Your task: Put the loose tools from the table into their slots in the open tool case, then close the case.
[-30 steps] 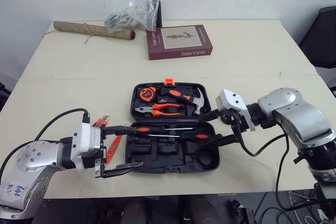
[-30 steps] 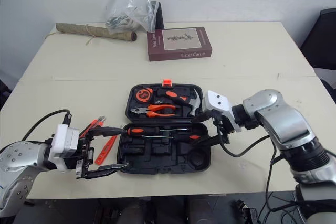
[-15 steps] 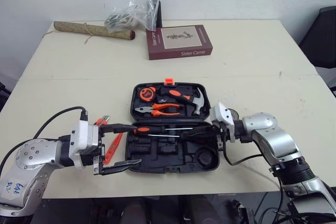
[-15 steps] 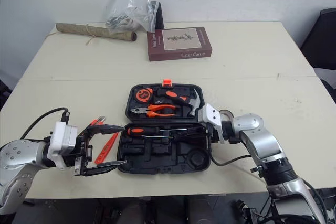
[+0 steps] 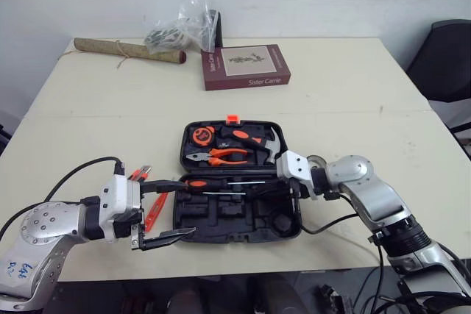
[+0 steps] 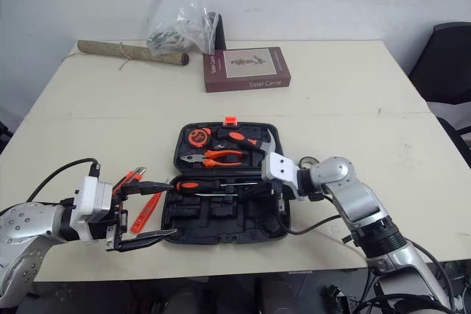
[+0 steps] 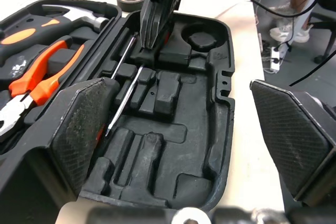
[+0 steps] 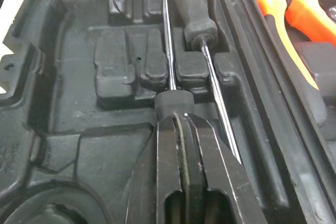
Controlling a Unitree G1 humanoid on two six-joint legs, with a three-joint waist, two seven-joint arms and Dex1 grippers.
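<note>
Loose slim orange tool (image 5: 153, 211) lies on pale bench (image 5: 88, 130) just L of open black plastic tool case (image 5: 221, 217), right by L claw (image 5: 184, 207). Its long axis runs roughly toward/away from robot. L arm is nearer. L claw is wide apart and empty, straddling the case's L edge. R claw (image 8: 178, 121) has fingers together, tips touching black handle of thin screwdriver (image 8: 173, 99) lying in its slot.
</note>
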